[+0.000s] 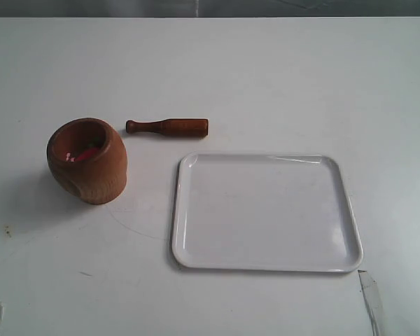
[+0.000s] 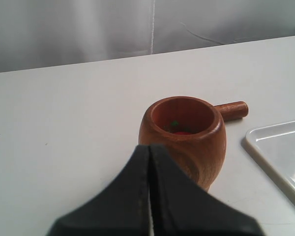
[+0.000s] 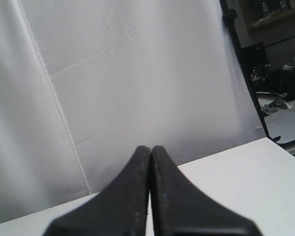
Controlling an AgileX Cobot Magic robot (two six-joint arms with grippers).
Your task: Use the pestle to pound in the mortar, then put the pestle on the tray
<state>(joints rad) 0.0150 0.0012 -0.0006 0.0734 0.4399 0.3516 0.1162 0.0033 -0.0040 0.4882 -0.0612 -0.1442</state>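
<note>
The brown wooden mortar [image 1: 87, 159] stands on the white table at the left, with red bits inside. Behind it and to its right the reddish-brown pestle [image 1: 167, 127] lies flat on the table, knob end toward the mortar. The white tray [image 1: 266, 260] lies empty at the centre right. In the left wrist view my left gripper [image 2: 150, 146] is shut and empty, just short of the mortar [image 2: 183, 137], with the pestle's thick end [image 2: 231, 110] showing behind it. My right gripper [image 3: 151, 147] is shut and empty, facing the white backdrop. Neither gripper shows in the exterior view.
A white backdrop curtain [image 3: 113, 73] hangs behind the table. Dark shelving and clutter [image 3: 278, 73] stand off the table's far corner in the right wrist view. A pale strip [image 1: 371, 301] lies near the front right edge.
</note>
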